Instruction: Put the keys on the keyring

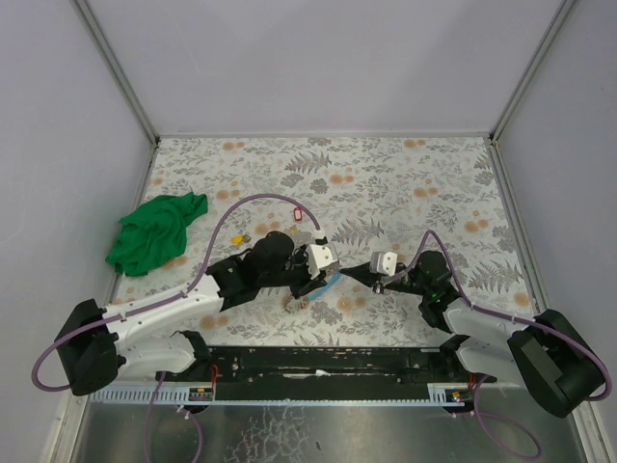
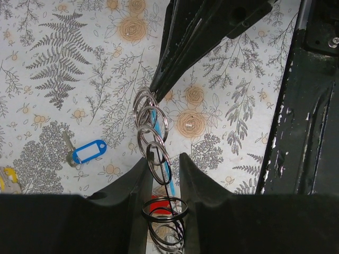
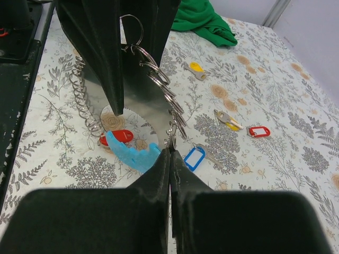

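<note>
The right gripper pinches one end of the keyring chain, the left gripper seemingly clamps the other end, and a blue-tagged key lies on the table at the left gripper's nine o'clock.

A robot lab cell: plain white walls box the worktop's far and side edges, and metal posts stand at its far corners.

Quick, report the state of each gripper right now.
Left gripper: closed on one end of the ring chain.
Right gripper: closed, pinching the other end of the chain.
</note>
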